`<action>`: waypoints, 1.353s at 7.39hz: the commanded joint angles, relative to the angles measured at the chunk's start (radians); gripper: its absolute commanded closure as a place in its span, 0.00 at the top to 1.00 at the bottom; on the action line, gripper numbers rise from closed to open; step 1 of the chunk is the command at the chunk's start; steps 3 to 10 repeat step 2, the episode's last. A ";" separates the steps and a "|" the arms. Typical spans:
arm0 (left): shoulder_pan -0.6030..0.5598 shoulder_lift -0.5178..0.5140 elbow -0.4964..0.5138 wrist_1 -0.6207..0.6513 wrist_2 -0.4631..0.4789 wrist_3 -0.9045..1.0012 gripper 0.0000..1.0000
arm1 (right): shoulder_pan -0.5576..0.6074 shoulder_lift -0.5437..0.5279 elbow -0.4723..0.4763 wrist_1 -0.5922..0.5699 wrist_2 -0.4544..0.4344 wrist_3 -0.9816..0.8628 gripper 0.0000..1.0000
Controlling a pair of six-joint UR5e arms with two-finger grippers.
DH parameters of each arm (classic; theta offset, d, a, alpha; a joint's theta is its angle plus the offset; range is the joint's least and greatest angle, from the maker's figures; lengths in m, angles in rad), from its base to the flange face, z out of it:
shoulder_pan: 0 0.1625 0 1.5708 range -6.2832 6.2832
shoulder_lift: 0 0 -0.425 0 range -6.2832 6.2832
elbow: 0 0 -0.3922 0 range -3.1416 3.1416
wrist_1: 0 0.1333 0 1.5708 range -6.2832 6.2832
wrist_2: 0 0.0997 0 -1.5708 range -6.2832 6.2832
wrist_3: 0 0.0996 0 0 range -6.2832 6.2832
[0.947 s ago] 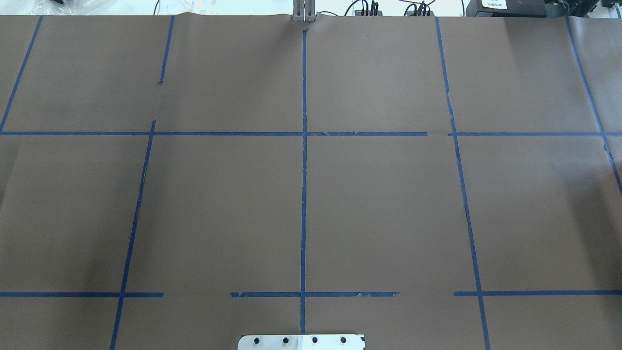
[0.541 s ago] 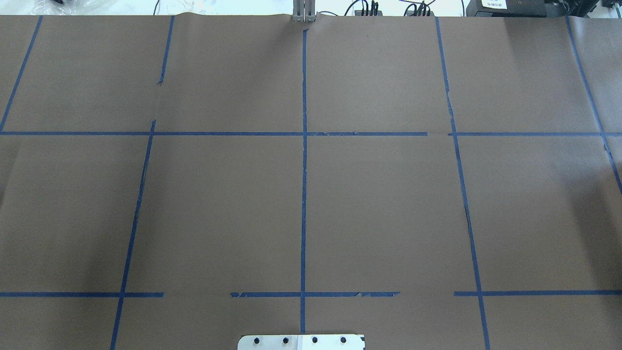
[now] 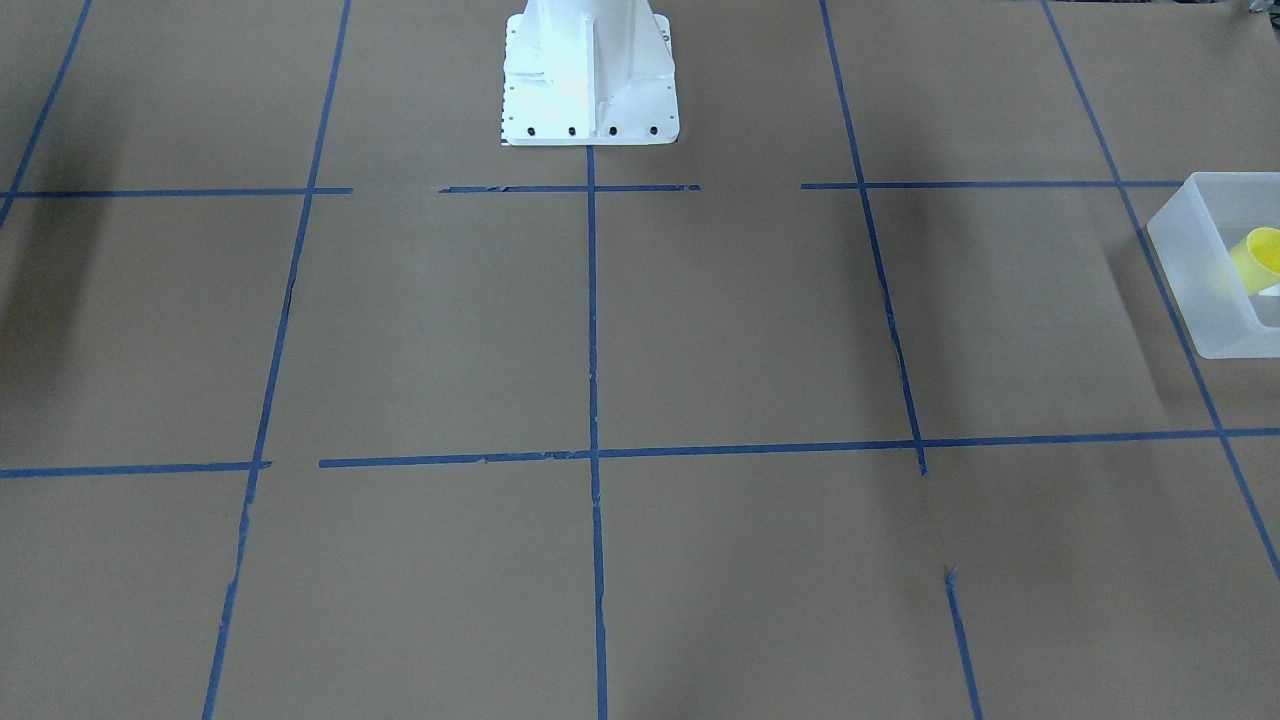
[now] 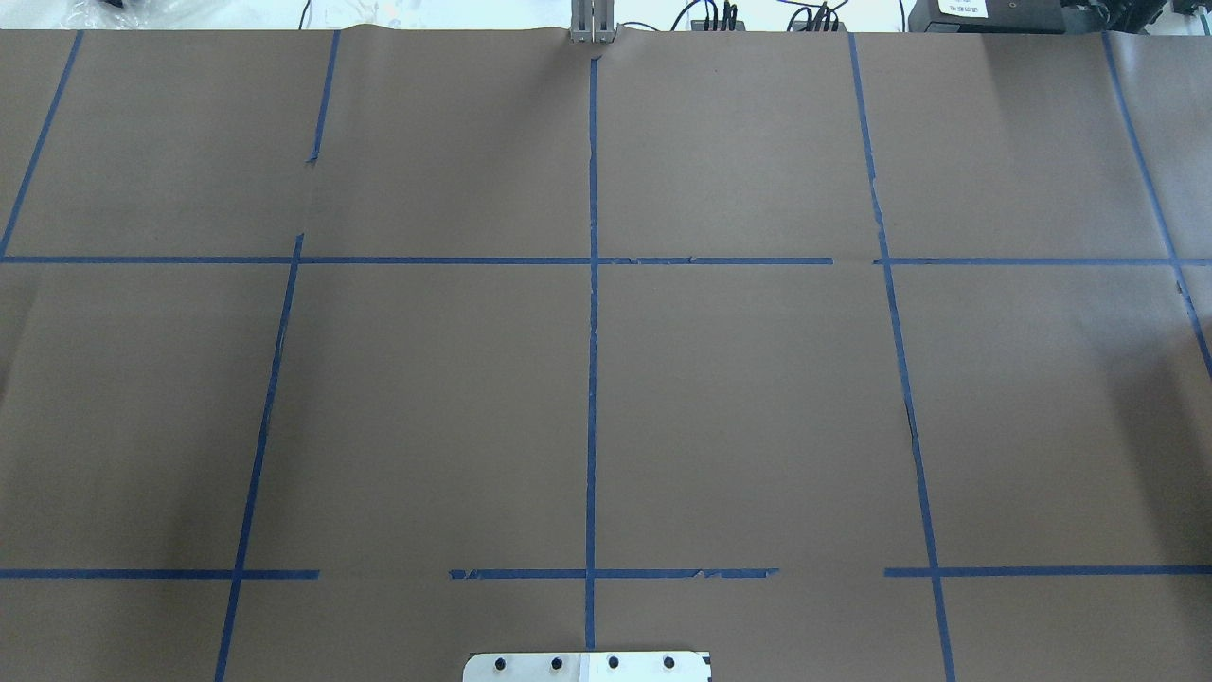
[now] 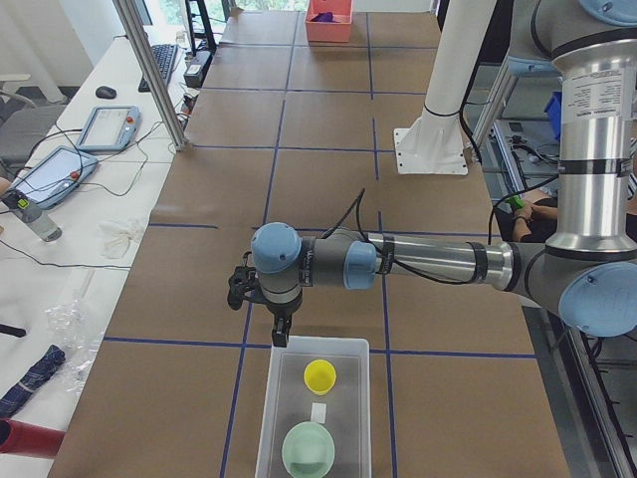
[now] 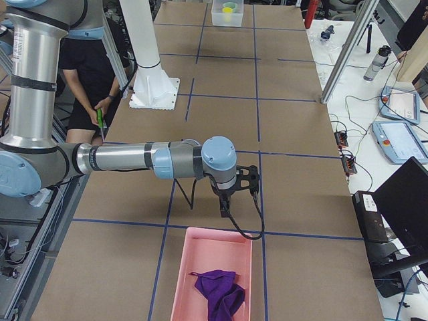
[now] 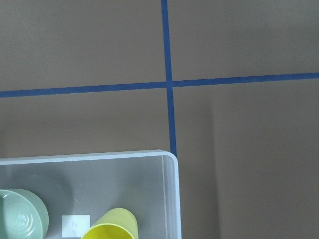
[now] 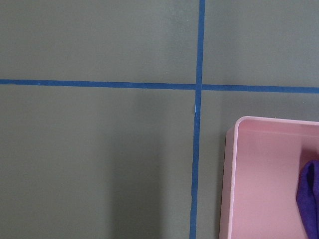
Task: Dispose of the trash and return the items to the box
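Observation:
The box (image 5: 275, 408) is a translucent frosted bin at the table's left end; it also shows in the left wrist view (image 7: 124, 158) and the front view (image 3: 1190, 270). In it are the yellow cup (image 5: 319, 374), upright, and a pale green bowl (image 5: 308, 450). My left gripper (image 5: 281, 334) hangs just above the box's near rim; I cannot tell whether it is open or shut. My right gripper (image 6: 225, 200) hangs above the table just short of a pink bin (image 6: 187, 281); I cannot tell its state either.
The pink bin holds a purple cloth (image 6: 219, 289) and shows in the right wrist view (image 8: 264, 164). The white robot base (image 3: 590, 80) stands at the table's middle edge. A small white label (image 7: 76, 225) lies in the box. Blue tape lines cross the brown table.

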 commanded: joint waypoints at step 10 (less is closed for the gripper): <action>0.000 0.000 0.000 0.000 -0.001 0.000 1.00 | 0.000 0.001 0.000 0.000 0.002 0.001 1.00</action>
